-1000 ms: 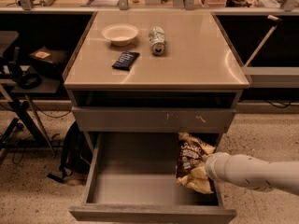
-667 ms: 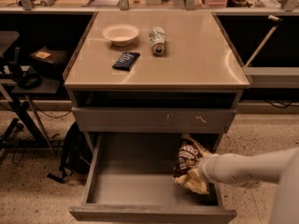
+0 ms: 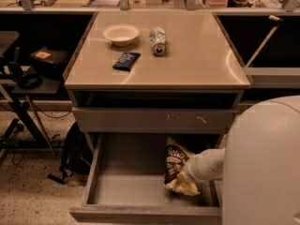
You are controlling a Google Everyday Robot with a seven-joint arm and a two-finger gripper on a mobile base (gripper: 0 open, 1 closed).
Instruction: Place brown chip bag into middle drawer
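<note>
The brown chip bag (image 3: 174, 162) stands tilted inside the open middle drawer (image 3: 123, 187), near its right side, dark top up and pale bottom resting on the grey floor. My gripper (image 3: 186, 175) is at the bag's lower right edge, reaching in from the right on the pale arm (image 3: 206, 164). The bag and the wrist hide the gripper's tips.
A scratched grey drawer front (image 3: 154, 120) sits shut above the open drawer. On the tabletop (image 3: 197, 64) are a white bowl (image 3: 121, 33), a can (image 3: 158, 41) on its side and a small dark blue packet (image 3: 126, 60). My pale body (image 3: 265, 163) fills the lower right. A black bag (image 3: 75, 149) lies on the floor at the left.
The arm and the bag have shifted a little left and deeper into the drawer. My pale body has come into view at the lower right.
</note>
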